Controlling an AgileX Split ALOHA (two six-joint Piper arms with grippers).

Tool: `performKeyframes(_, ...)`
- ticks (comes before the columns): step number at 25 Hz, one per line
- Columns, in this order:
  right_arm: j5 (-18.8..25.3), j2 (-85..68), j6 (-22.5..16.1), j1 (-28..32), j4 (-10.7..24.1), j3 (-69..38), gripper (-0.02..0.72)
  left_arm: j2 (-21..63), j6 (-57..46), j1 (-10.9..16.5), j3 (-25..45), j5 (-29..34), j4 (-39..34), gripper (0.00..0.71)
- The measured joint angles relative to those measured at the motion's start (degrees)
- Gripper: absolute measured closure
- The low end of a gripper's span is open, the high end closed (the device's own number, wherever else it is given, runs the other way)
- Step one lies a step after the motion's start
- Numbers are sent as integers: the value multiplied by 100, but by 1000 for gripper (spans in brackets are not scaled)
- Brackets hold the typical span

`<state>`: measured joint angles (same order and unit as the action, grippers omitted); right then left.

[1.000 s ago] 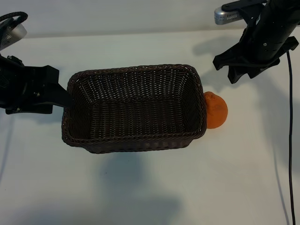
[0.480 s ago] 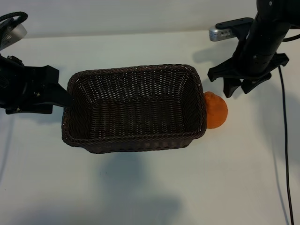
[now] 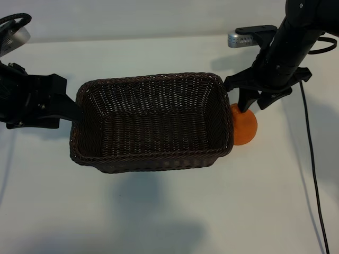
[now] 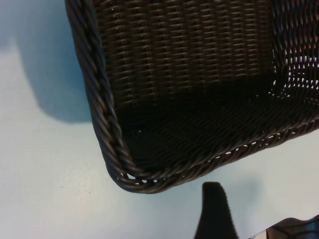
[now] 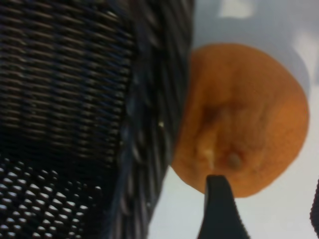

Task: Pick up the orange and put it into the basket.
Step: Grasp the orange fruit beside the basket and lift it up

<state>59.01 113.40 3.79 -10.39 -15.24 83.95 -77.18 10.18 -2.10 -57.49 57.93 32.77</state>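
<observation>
- The orange [image 3: 244,126] lies on the table [image 3: 169,211], touching the basket's [image 3: 151,123] right end wall.
- The right gripper [image 3: 255,102] hangs directly over the orange's far side, jaws parted, gripping nothing.
- The left gripper [image 3: 66,106] sits at the basket's left end, jaws apart.

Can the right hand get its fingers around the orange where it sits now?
Probably, but it looks tight: the open right hand is just above the orange, which lies against the basket wall, leaving little room on that side.
</observation>
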Motion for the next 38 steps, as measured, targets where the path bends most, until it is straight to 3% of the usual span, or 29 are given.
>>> performKeyframes(14, -337, 25, 35, 0, -94, 0, 270, 0, 20, 0, 0, 0, 1, 185)
performKeyframes(38, -381, 595, 96, 0, -141, 0, 270, 0, 20, 0, 0, -5, 1, 185)
